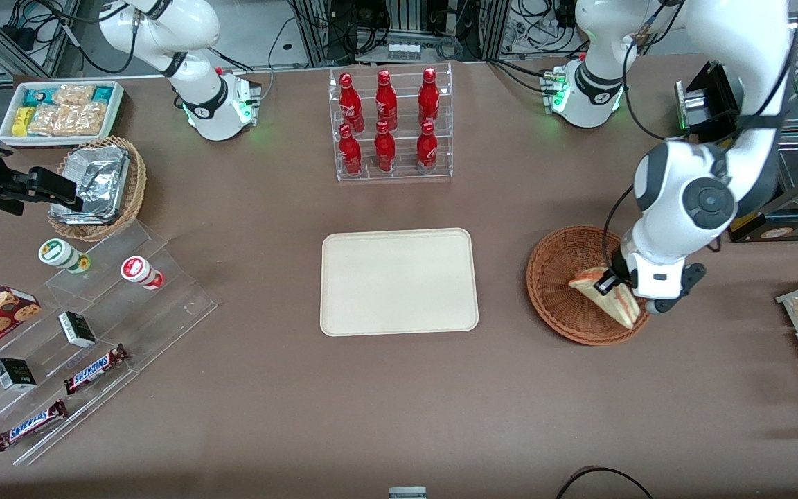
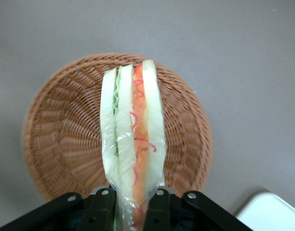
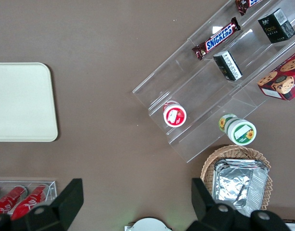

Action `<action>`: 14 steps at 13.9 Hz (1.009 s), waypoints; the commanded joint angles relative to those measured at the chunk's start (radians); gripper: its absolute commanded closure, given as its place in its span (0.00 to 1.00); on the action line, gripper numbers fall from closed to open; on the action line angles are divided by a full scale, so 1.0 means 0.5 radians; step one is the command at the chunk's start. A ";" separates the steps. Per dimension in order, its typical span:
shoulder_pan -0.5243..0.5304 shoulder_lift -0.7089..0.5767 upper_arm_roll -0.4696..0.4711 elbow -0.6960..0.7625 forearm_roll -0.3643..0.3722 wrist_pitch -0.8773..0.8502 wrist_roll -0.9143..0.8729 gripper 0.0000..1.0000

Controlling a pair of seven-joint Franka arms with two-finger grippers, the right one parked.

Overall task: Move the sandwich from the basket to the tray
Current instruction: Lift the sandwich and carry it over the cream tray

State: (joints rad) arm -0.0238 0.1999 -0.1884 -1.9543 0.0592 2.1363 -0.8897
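Pincer (image 2: 130,204) grips sandwich (image 2: 133,139) above basket (image 2: 56,139).

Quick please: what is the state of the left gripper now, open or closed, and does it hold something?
Left gripper: jaws closed on the sandwich, holding it above the basket; the tray is still bare.

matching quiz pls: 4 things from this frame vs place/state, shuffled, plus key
1. sandwich
2. basket
3. tray
4. gripper

A. bare, on the table between the bottle rack and the front camera
B. shut on the bread wedge, over the wicker bowl
C. under the lifted wedge, nothing else in it
D. clamped between two fingers, filling edge showing

Pairs: 1-D, 2-C, 3-A, 4-B
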 commanded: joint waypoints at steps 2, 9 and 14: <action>-0.283 0.082 -0.016 0.420 0.053 -0.379 -0.074 0.93; -0.808 0.443 -0.016 0.794 0.047 -0.376 -0.074 0.96; -1.041 0.719 -0.016 0.954 0.041 -0.327 -0.062 0.94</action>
State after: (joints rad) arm -0.5022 0.4929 -0.2060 -1.5491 0.0669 1.9729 -0.9218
